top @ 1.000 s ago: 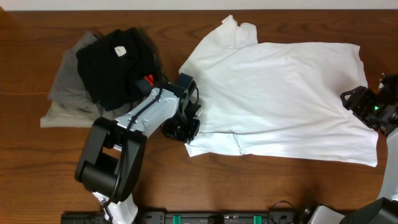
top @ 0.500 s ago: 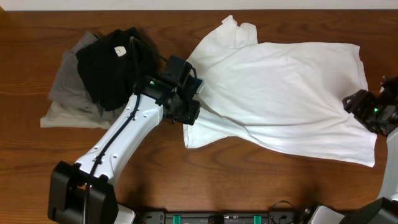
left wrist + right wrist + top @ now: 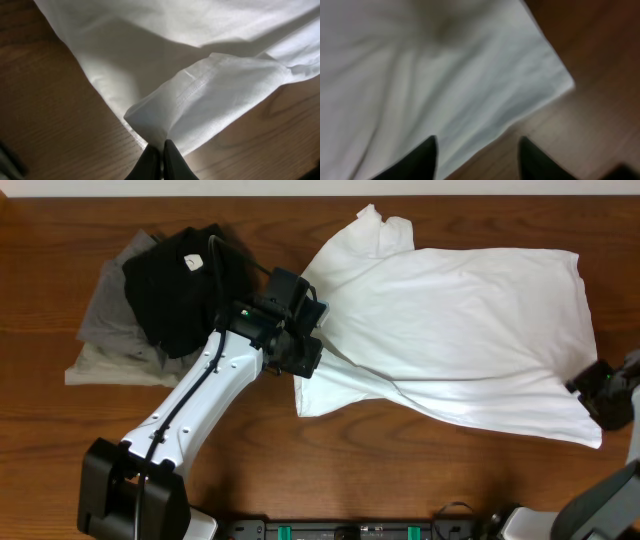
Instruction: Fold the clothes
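Observation:
The white T-shirt (image 3: 450, 330) lies spread across the middle and right of the table, plain side up; no green graphic shows. My left gripper (image 3: 305, 362) is shut on a pinched fold of its sleeve hem at the shirt's left side; the left wrist view shows the cloth (image 3: 200, 85) rising from the closed fingertips (image 3: 162, 150). My right gripper (image 3: 597, 392) is open by the shirt's lower right corner at the table's right edge. In the blurred right wrist view its fingers (image 3: 477, 157) straddle the shirt's corner (image 3: 470, 100) without gripping it.
A black folded garment (image 3: 185, 285) with a white tag lies on grey folded garments (image 3: 110, 340) at the back left, just beside my left arm. Bare brown wood (image 3: 420, 470) runs along the front of the table.
My left gripper took the sleeve hem and lifted it up and back a little, bunching the shirt's lower left. My right gripper moved down to the lower right corner and off the cloth.

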